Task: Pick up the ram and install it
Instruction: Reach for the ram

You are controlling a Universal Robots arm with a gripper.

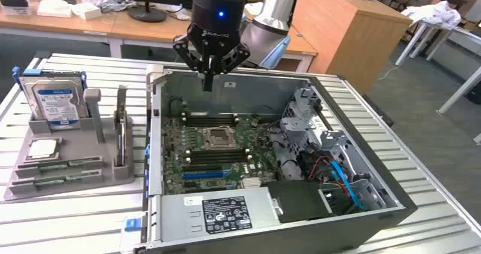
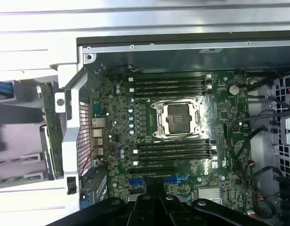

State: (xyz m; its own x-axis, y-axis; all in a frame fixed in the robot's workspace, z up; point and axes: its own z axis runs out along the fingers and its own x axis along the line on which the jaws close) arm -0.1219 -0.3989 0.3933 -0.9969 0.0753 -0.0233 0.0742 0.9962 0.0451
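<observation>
Two ram sticks (image 1: 62,165) flat in tray (image 1: 79,151), lower left of frame, long axes left-right. One gripper (image 1: 208,84): jaws closed, empty.

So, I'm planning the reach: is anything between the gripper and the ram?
The gripper hangs over the open case; the ram lies in the grey holder outside it. The case's side wall and an upright board stand between them.

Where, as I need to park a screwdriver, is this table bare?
Bare slats of the table lie between the grey holder and the near edge, and past the computer case on the exterior view's right. The holder and the case's inside, with motherboard and cables, are crowded.
</observation>
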